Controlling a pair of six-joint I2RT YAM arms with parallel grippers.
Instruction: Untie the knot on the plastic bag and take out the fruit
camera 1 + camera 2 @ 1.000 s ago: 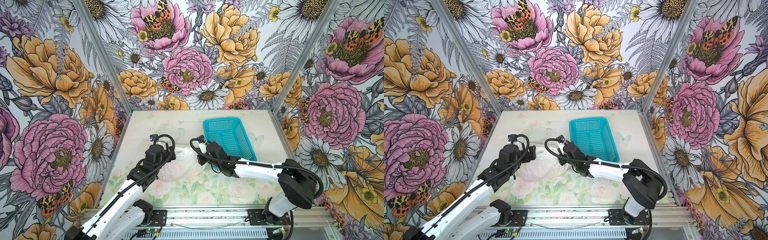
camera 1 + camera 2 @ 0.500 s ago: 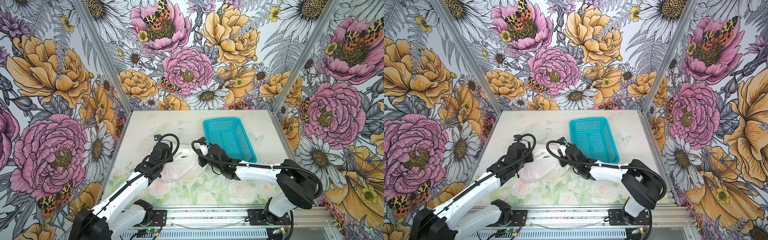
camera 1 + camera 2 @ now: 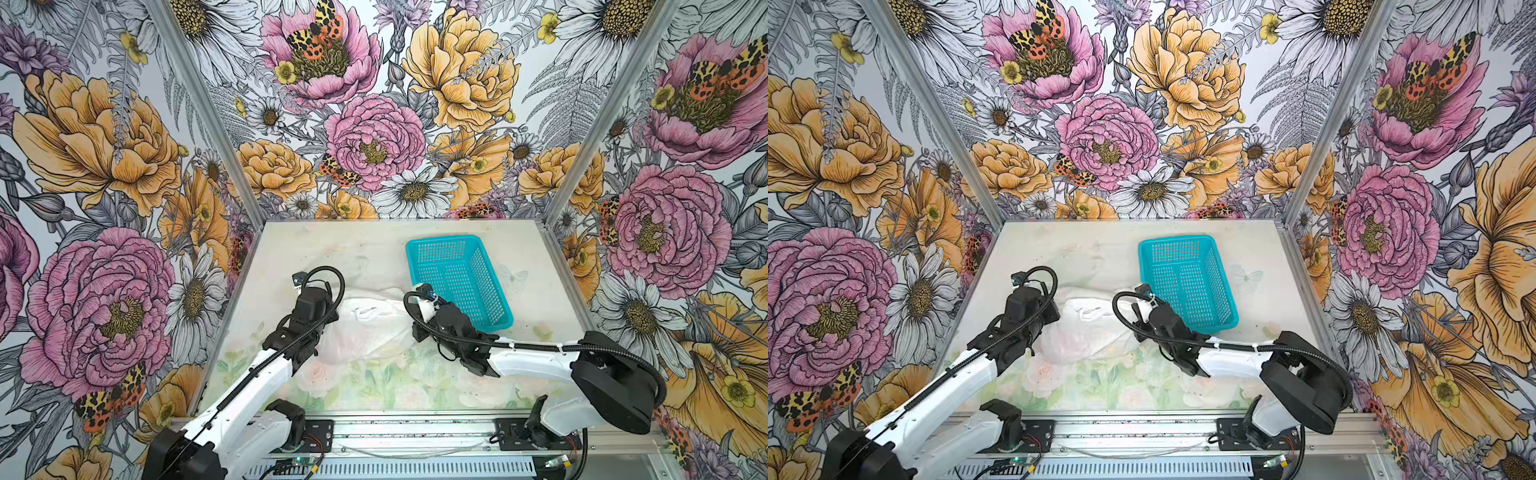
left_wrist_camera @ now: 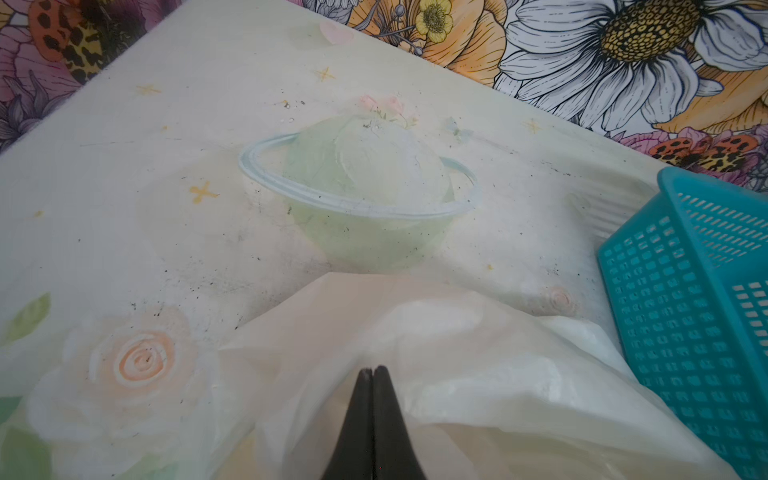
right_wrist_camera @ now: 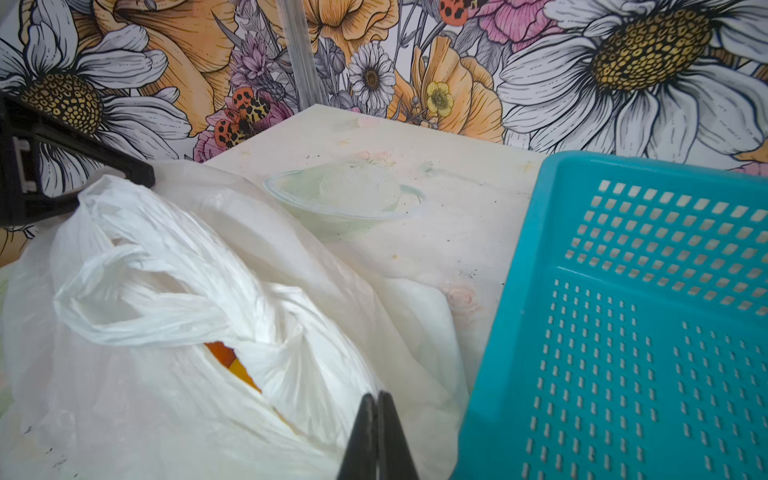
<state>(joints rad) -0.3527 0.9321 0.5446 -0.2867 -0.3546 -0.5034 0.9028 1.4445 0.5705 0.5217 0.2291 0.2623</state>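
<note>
**Left end effector** (image 4: 373, 370): jaws pressed together at the left end of the plastic bag (image 3: 365, 328). It appears to pinch a fold of the film, which rises to its tip in the right wrist view.

**Plastic bag:** lies on the table (image 3: 332, 245), somewhat left of the middle, between the two arms.

**Knot** (image 5: 266, 307): on top of the bag, the two loop handles twisted round one another, not yet undone.

**Fruit** (image 5: 224, 357): inside the bag. Only an orange-and-yellow sliver shows through a gap below the knot.

**Right end effector** (image 5: 378, 395): jaws together at the right end of the bag. Whether film lies between them cannot be made out.

**Teal basket** (image 3: 457, 282): empty, just beside the bag, toward the right and back edges of the table.

**Progress (a judgement):** early stage. The bag seems braced at both ends. Left to do: loosen the knot, open the mouth and lift out every fruit.

**Hidden or unclear:**
- The number and kinds of fruit are veiled by cloudy film.
- Both sets of tips are covered by the wrists in both top views.
- The near part of the bag is cut off in each wrist view.
</note>
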